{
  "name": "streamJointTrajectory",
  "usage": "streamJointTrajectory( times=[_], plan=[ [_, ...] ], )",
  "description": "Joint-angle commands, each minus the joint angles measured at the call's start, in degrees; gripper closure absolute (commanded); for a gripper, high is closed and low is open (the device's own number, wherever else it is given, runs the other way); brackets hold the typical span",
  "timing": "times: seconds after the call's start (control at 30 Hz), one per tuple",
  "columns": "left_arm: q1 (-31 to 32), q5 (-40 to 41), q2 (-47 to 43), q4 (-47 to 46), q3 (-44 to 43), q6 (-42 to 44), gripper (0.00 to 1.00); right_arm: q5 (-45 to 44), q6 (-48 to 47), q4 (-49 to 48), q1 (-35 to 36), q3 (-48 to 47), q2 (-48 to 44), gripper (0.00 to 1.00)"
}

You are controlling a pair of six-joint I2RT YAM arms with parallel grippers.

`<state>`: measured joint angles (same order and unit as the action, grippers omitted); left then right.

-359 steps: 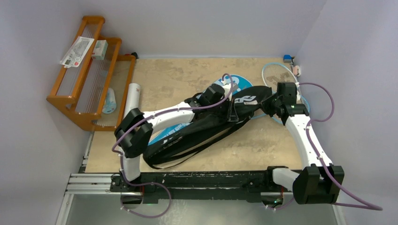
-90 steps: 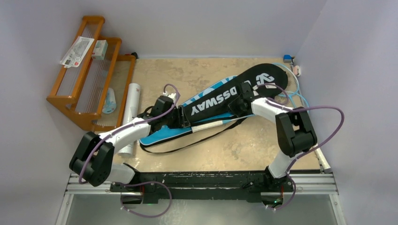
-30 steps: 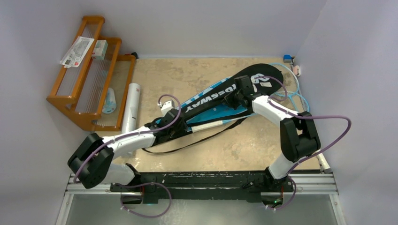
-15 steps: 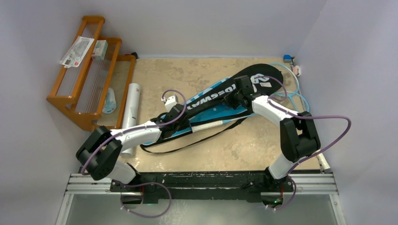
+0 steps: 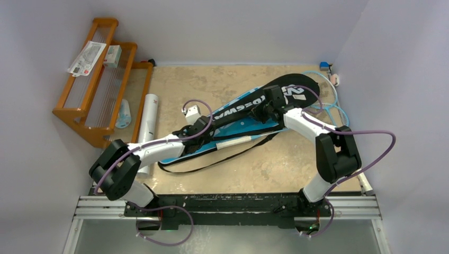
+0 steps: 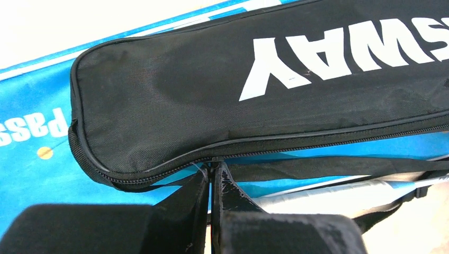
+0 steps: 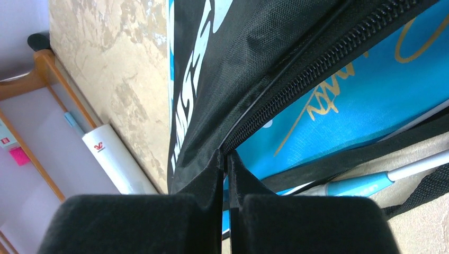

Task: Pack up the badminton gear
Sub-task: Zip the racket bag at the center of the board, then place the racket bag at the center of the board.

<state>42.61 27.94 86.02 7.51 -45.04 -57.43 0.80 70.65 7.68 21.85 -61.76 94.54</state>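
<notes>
The black "CROSSWAY" cover [image 5: 249, 106] lies slantwise on top of the blue cover [image 5: 182, 151]. My left gripper [image 5: 203, 126] is at the black cover's narrow end. In the left wrist view it [image 6: 213, 168] is shut on the zipper pull [image 6: 214, 159] along the cover's [image 6: 222, 95] lower edge. My right gripper [image 5: 263, 109] is farther up the same edge, shut on the black cover's zipper seam [image 7: 226, 155]. A white racket grip [image 6: 339, 191] and a light-blue shaft [image 7: 360, 183] lie in plain view along the covers' near edge. A light-blue racket head [image 5: 329, 103] shows at the right. The white tube [image 5: 149, 119] lies to the left.
The orange wooden rack [image 5: 90, 84] stands against the left wall with small items on its shelves. A black strap [image 5: 212, 161] loops from the covers toward the near edge. A small blue-and-pink object [image 5: 328, 71] sits in the far right corner. The white tube [image 7: 111, 159] lies beside the rack.
My left gripper slid toward the black cover's narrow end and went from partly open to shut on the zipper pull. The right arm and the covers have stayed put.
</notes>
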Motion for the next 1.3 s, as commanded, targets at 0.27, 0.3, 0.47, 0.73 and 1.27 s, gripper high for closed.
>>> streamJointTrajectory(
  times=[0.27,0.3,0.47,0.73,1.27],
  plan=[
    [-9.1,-2.7,-10.9,8.3,4.0,3.8,1.0,-3.0,-0.2,3.8,-0.9,-4.3,-1.5,1.0],
    [-9.5,-2.2,-11.9,9.4,4.4,3.6,1.0,-3.0,-0.3,4.1,-1.1,-4.4,-1.4,1.0],
    [-12.5,-0.9,-15.2,15.5,5.4,1.3,1.0,-2.7,-0.9,4.6,-1.8,-5.1,-0.9,1.0],
    [-14.3,0.8,-16.9,17.9,5.6,-0.8,0.99,-1.0,-2.2,5.0,-1.9,-6.8,0.5,1.0],
    [-14.3,0.3,-32.7,14.2,4.9,8.4,0.58,2.2,-17.9,-2.3,1.6,-26.2,6.6,1.0]
  ],
)
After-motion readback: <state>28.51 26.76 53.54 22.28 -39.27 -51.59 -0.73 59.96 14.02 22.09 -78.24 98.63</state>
